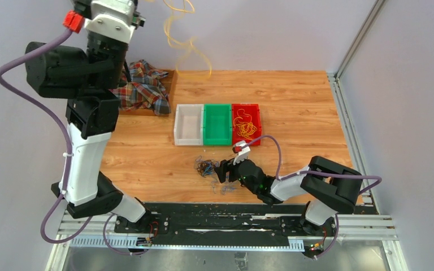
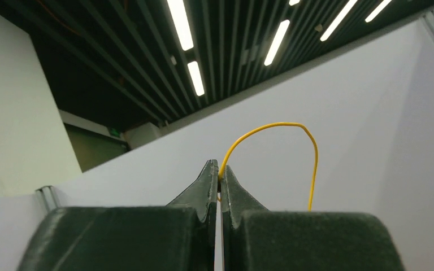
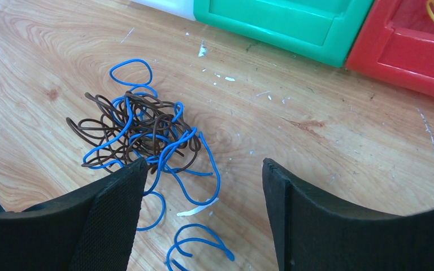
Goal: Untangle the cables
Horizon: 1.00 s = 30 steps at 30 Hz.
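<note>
Left pincer [image 2: 219, 167] clamped on yellow cable [image 2: 282, 125], held high above surface [image 1: 299, 113]. Right pincer [image 3: 204, 165] apart, low, just beside blue-and-dark tangle [image 3: 141, 124] (brown or black, unclear). Step: separating yellow strand. Next: likely carry it to red bin [image 1: 234, 125], release.

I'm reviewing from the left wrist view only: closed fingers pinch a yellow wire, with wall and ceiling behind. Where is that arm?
Observer: Raised high at the left of the table; the left gripper holds a yellow cable hanging in loops.
Operator: And the right arm?
Observer: The right gripper is open, low over a blue and brown tangle.
Operator: Anything sorted?
Observer: Yellow cables lie in the red bin; the green bin and white bin look empty.
</note>
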Each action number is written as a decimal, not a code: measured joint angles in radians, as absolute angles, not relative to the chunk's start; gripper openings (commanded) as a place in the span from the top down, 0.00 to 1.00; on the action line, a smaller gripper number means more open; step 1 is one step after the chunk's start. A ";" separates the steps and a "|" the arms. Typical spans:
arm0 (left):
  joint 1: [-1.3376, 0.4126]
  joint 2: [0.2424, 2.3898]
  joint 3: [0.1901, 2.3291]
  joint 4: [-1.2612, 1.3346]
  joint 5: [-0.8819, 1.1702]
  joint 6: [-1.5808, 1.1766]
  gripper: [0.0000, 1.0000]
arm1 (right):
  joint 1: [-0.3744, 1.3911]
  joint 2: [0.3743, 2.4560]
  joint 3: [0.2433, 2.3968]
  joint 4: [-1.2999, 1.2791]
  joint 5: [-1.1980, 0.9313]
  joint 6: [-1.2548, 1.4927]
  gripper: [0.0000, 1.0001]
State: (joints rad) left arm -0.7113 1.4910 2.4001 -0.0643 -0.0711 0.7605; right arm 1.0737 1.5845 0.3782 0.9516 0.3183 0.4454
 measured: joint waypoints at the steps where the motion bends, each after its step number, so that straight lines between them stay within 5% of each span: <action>1: -0.711 1.496 2.416 -0.040 -0.071 0.776 1.00 | 1.074 1.585 0.377 0.952 0.321 0.446 0.24; 7: -0.711 1.452 2.383 0.061 -0.068 0.789 1.00 | 1.074 1.584 0.346 0.960 0.345 0.445 0.25; 19: -0.711 1.208 1.826 0.076 0.017 0.650 1.00 | 1.073 1.299 0.424 0.778 0.347 0.377 0.22; 30: -0.712 1.201 1.604 0.009 0.096 0.411 1.00 | 1.044 1.108 0.532 0.625 0.401 0.346 0.25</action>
